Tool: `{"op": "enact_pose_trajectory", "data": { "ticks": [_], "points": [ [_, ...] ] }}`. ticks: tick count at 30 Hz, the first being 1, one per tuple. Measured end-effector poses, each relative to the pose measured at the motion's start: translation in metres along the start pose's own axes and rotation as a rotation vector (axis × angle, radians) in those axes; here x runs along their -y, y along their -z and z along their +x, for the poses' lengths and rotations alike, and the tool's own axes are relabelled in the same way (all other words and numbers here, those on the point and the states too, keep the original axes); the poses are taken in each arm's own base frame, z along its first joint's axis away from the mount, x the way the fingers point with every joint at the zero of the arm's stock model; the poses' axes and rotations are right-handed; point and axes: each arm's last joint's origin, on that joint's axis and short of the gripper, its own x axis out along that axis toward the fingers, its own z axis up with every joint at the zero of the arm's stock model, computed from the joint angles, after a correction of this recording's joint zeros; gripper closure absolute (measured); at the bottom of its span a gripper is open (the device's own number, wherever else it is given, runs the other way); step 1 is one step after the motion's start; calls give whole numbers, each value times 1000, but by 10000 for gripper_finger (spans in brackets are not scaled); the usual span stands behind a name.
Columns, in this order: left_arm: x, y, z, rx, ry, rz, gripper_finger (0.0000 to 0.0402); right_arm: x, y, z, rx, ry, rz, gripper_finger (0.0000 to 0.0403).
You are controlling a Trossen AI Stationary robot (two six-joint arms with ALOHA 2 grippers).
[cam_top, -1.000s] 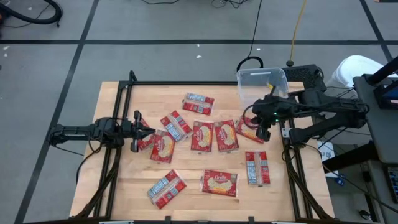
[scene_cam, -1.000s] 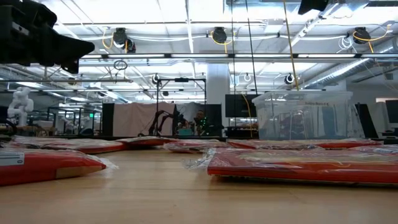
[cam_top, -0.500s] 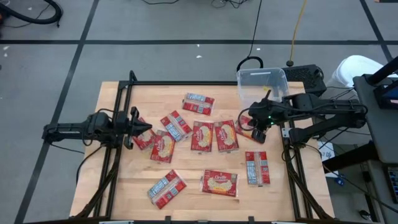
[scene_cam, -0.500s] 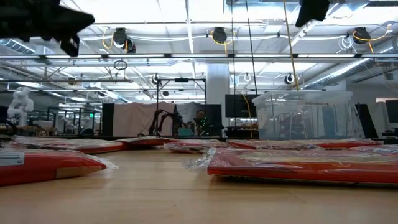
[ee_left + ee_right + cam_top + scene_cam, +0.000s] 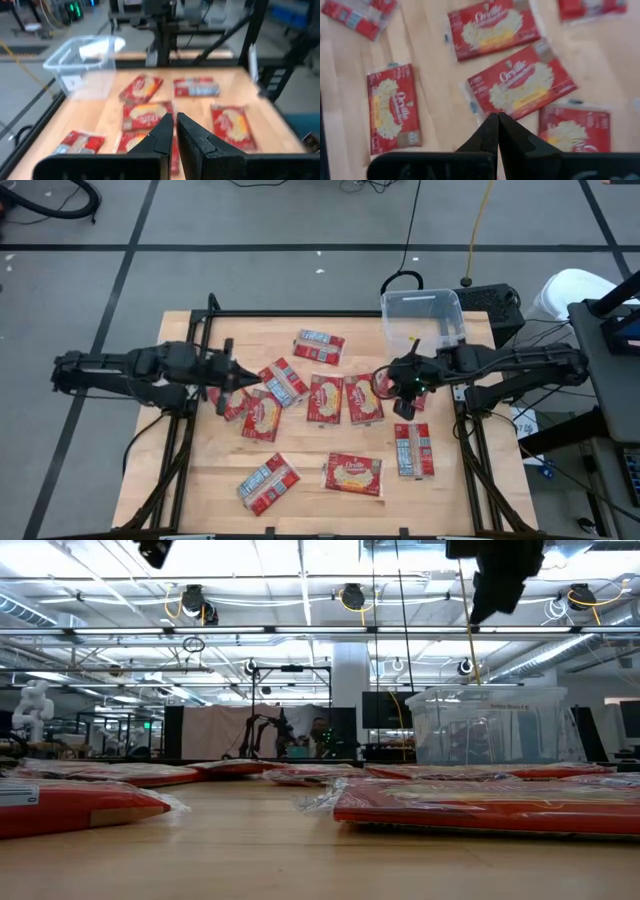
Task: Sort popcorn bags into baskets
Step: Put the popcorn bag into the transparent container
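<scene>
Several red popcorn bags lie flat on the wooden table, among them a pair side by side (image 5: 325,399) (image 5: 363,397) at the middle. The basket (image 5: 422,315), a clear tub, stands at the far right corner. My left gripper (image 5: 238,379) (image 5: 175,131) hangs shut and holding nothing above the bags at the table's left. My right gripper (image 5: 400,402) (image 5: 497,122) is shut and holding nothing, pointing steeply down above the bags right of the middle, one (image 5: 522,82) just beyond its tips. In the low view both grippers show only at the top edge.
More bags lie near the front edge (image 5: 353,474) (image 5: 268,483) and at the right (image 5: 412,449), and one at the far middle (image 5: 318,343). Dark frame rails (image 5: 190,330) run along the table's left, far and right edges. Bare wood shows at the near left.
My left gripper has risen well above the table, leaving the low view upward, and has tipped nearer level. My right gripper has come down and a little toward the table's left, over the bags. Both have stayed shut. No bag has moved.
</scene>
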Motion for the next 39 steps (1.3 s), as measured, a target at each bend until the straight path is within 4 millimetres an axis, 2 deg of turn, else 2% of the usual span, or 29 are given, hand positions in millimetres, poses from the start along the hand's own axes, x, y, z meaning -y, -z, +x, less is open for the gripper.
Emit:
{"op": "enact_pose_trajectory", "data": {
  "ticks": [5, 10, 15, 23, 28, 33, 39],
  "points": [
    [6, -4, 32, -55, 20, -15, 371, -5, 16, 22, -24, -19, -28, 401],
    [22, 5, 65, -116, 46, 44, 371, -16, 36, 39, -31, -22, -67, 401],
    [35, 14, 90, -149, 0, 85, 371, -23, 55, 49, -31, 45, -86, 401],
    [43, 25, 126, -146, -45, 95, 371, -17, 91, 70, -74, 155, -103, 386],
    [46, 33, 145, -140, -49, 95, 371, -4, 117, 84, -116, 247, -116, 341],
    [48, 39, 161, -112, -63, 89, 371, 10, 137, 95, -125, 347, -146, 272],
    [49, 43, 171, -94, -66, 94, 371, 22, 150, 101, -116, 436, -182, 189]
  ]
}}
